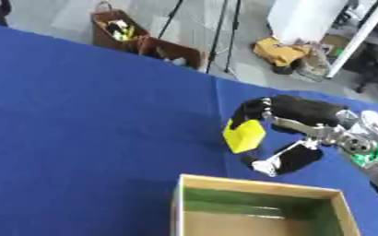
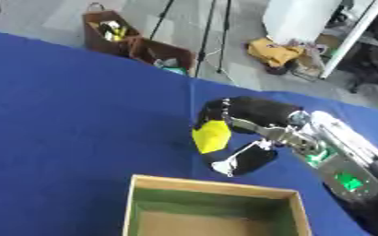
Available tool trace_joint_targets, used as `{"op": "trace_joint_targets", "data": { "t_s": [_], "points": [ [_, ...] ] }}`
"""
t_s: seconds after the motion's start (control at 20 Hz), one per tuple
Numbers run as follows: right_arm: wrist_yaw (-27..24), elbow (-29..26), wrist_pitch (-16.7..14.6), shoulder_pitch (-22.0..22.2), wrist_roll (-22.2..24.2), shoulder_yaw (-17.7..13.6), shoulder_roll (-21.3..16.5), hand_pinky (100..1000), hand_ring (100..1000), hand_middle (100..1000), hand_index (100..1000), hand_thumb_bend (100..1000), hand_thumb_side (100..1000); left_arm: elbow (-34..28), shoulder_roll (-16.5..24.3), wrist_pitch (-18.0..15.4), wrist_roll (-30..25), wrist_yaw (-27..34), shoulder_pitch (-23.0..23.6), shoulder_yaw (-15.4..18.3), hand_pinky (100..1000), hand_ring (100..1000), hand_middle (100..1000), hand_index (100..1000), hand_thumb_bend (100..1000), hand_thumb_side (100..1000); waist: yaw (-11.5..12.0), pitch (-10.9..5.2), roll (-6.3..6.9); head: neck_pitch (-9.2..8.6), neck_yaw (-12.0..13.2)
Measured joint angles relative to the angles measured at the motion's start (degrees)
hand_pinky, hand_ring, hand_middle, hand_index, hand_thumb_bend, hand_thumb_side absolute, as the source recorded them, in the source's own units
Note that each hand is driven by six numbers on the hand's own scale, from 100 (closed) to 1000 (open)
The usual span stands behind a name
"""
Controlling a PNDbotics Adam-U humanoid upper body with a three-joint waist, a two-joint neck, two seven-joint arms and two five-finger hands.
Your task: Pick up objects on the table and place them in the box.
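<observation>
My right hand (image 1: 293,115) reaches in from the right over the blue table (image 1: 87,120). Its curled fingers and thumb pinch a yellow block (image 1: 243,136), resting on the cloth just beyond the box. The open box (image 1: 261,209) stands at the near edge, with tan walls, a greenish far inner wall and a tan floor; nothing shows inside it. The block rests a little past the box's far rim, toward its left half. My left hand shows in neither view.
The blue cloth stretches wide to the left and far side. Beyond the table's far edge are brown bags (image 1: 121,28), tripod legs (image 1: 224,32), a yellow bundle (image 1: 281,51) and a white panel (image 1: 305,18) on the floor.
</observation>
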Motion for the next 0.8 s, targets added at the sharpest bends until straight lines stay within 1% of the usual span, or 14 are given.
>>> {"op": "trace_joint_targets", "data": {
  "t_s": [0.05,0.1,0.2,0.25,0.3,0.45,0.65,0.7,0.8],
  "points": [
    [0.0,-0.1,0.1,0.0,-0.4,0.0,0.1,802,836,610,706,274,441,0.0,0.0,0.1,0.0,0.0,0.0,0.0,511,563,557,835,100,1000,0.0,0.06,0.00,0.00,0.0],
    [-0.1,-0.2,0.2,0.0,-0.9,0.0,0.2,808,840,643,758,288,433,0.0,0.0,0.1,0.0,-0.1,0.0,0.0,512,563,557,834,100,1000,0.0,0.10,0.00,0.00,0.0],
    [-0.1,-0.2,0.3,0.1,-1.6,0.1,0.3,823,857,697,798,316,417,0.0,0.0,0.2,0.0,-0.2,0.0,0.0,512,562,556,834,100,1000,0.0,0.15,0.00,0.00,0.0],
    [-0.1,-0.3,0.4,0.1,-2.0,0.1,0.3,829,866,723,836,337,408,0.0,0.0,0.2,0.0,-0.3,0.0,0.0,513,562,556,833,100,1000,0.0,0.18,0.00,0.00,0.0],
    [-0.2,-0.4,0.4,0.1,-2.3,0.2,0.3,830,870,731,877,353,404,0.0,0.0,0.2,0.0,-0.4,0.0,0.0,513,563,556,833,100,1000,-0.1,0.22,0.00,0.00,0.0],
    [-0.5,-0.7,0.8,0.1,-3.7,0.1,0.3,829,878,748,910,376,391,0.0,0.0,0.3,-0.1,-0.7,0.0,0.0,514,563,556,833,100,1000,-0.1,0.40,0.00,-0.02,0.0],
    [-0.4,-0.7,1.5,0.2,-4.8,0.2,0.3,828,885,774,920,367,393,0.0,-0.3,0.3,-0.1,-1.0,0.0,0.0,514,562,556,833,100,1000,-0.1,0.73,-0.01,-0.45,0.0],
    [-0.3,-0.7,1.6,0.2,-5.0,0.2,0.3,826,883,794,927,357,398,0.0,-0.5,0.3,-0.1,-1.0,0.0,0.0,514,562,556,833,100,1000,0.0,0.83,-0.01,-0.52,0.0],
    [0.2,-0.6,1.8,0.4,-5.3,0.3,0.3,824,881,797,931,356,396,0.0,-0.5,0.3,-0.1,-1.0,-0.1,0.0,514,562,556,833,100,1000,0.0,1.05,-0.01,-0.58,-0.1]
  ]
}}
